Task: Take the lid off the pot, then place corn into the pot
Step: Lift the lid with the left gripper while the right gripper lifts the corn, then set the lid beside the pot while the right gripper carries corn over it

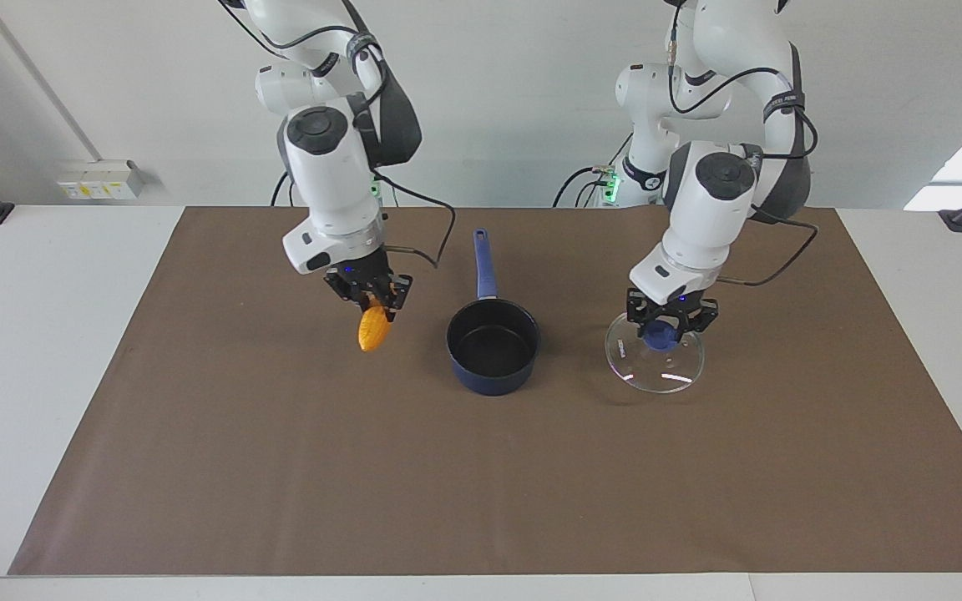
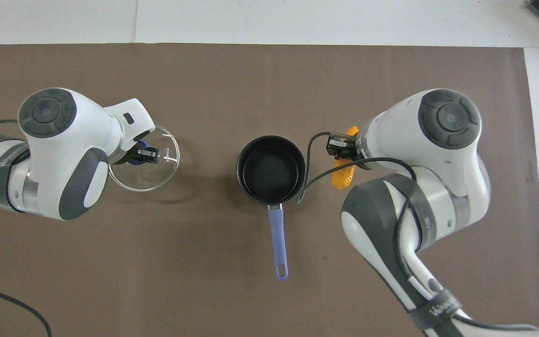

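Pot point(image 1: 493, 346) is seen mid-mat, uncovered, handle twd robots. At its 3 o'clock in the overhead view, corn point(image 1: 373, 327) is clamped by right gripper point(image 1: 370, 294), raised per facing view only. At 9, lid point(image 1: 655, 362) is gripped at knob by left gripper point(image 1: 670, 320), over mat point(image 1: 481, 484).

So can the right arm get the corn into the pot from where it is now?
Probably yes. The right gripper holds the corn in the air just beside the pot, whose mouth is uncovered. The left gripper holds the lid by its knob, well off toward the left arm's end of the table.
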`<state>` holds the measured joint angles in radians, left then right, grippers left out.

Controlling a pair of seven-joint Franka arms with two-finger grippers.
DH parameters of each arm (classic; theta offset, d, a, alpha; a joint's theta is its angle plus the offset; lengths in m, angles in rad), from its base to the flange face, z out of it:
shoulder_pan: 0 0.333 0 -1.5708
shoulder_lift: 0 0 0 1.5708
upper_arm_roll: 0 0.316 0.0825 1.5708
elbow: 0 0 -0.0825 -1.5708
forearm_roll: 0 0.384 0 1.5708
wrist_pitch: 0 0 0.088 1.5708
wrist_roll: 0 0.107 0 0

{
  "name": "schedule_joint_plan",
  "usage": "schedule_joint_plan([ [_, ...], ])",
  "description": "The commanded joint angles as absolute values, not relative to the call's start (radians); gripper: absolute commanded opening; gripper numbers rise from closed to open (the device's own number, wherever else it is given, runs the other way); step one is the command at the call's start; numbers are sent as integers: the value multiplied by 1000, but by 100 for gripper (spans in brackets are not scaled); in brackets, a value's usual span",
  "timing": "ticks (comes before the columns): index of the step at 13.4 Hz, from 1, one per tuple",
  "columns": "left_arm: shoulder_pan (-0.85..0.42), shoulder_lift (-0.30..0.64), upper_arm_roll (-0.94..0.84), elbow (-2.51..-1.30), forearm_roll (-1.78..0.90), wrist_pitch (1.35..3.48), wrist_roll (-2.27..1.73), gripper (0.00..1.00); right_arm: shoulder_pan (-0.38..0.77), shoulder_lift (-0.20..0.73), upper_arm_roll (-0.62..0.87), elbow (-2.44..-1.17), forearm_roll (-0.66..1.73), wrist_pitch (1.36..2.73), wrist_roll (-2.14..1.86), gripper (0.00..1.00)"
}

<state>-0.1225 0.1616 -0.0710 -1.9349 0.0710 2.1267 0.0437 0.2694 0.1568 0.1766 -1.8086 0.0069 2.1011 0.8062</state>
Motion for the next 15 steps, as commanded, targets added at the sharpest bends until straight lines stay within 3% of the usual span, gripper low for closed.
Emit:
schedule_joint_plan([
  [1, -28, 118, -80, -1980, 52, 2154, 164, 0, 328, 204, 175, -1812, 18, 2212, 893, 0],
  [8, 116, 133, -81, -2025, -61, 2249, 351, 0, 399, 310, 175, -1813, 21, 2313, 917, 0],
  [15, 103, 149, -78, -2097, -120, 2298, 397, 0, 422, 367, 175, -1822, 3, 2353, 910, 0],
])
